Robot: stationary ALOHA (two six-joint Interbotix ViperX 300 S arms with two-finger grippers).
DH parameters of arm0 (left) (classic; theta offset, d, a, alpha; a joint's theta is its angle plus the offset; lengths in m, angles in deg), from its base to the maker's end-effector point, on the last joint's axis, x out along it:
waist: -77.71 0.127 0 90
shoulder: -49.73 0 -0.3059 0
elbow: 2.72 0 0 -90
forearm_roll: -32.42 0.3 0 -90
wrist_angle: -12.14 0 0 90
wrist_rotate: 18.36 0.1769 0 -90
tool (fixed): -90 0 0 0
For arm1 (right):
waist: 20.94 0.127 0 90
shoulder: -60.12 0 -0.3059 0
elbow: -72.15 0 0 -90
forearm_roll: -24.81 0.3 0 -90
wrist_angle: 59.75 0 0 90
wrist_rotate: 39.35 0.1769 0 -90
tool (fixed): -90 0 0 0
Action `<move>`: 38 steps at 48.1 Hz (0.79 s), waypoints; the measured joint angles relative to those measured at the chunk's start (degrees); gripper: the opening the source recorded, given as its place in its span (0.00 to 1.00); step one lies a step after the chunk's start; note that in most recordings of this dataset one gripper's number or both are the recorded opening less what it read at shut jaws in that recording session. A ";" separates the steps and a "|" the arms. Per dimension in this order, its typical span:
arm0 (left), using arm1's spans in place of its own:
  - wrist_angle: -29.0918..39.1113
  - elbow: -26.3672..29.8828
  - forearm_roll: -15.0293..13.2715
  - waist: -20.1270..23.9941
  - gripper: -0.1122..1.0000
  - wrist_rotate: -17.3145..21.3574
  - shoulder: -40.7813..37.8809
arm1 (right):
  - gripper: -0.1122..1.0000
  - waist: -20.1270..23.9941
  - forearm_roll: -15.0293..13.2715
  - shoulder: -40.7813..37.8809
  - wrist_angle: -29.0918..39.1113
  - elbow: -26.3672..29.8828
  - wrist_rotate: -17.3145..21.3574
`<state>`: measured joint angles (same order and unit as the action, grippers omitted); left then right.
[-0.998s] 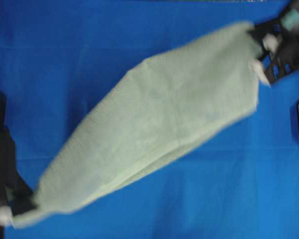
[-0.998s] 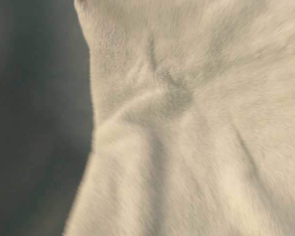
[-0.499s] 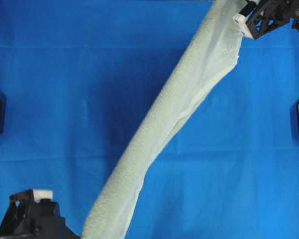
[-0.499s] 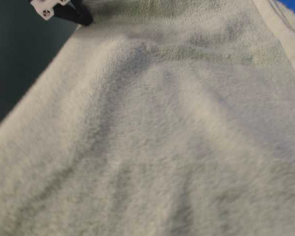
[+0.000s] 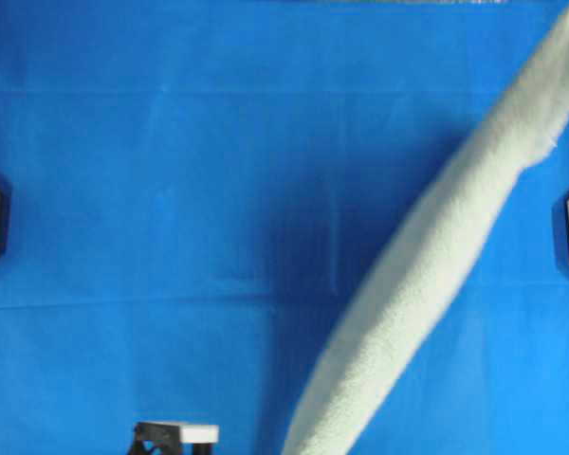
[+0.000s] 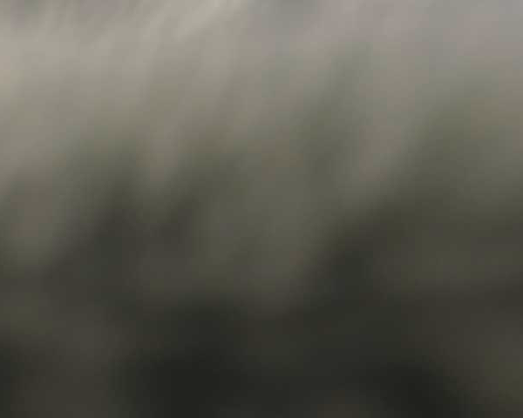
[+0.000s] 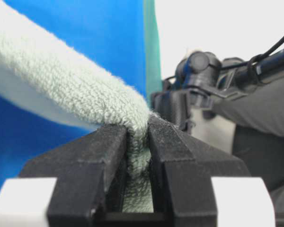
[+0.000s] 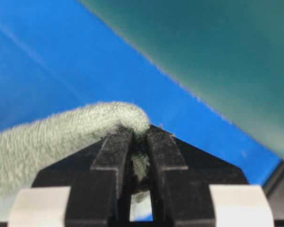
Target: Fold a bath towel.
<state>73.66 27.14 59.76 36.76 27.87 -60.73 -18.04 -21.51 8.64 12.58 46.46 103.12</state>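
bath towel [image 5: 427, 284]: long roll stretched slantwise over the blue bench [image 5: 152, 190] | left end effector [image 7: 138, 142]: pinching one towel end | right end effector [image 8: 139, 146]: pinching the other end

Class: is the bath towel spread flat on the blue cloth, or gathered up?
Gathered up. The bath towel forms a narrow diagonal band over the blue cloth, one end pinched in the left gripper, the other in the right gripper.

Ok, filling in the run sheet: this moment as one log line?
pale sage-green terry bath towel: stretched diagonally | left gripper: shut on towel | right gripper: shut on towel
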 measured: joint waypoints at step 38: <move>-17.14 -63.90 -0.35 -2.20 0.19 -46.93 29.36 | 0.19 -31.38 -4.22 -49.39 -47.81 5.01 -3.08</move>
<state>56.53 -36.76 59.41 34.56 -19.07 -31.37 -49.42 -25.73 -40.76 -35.23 51.47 100.05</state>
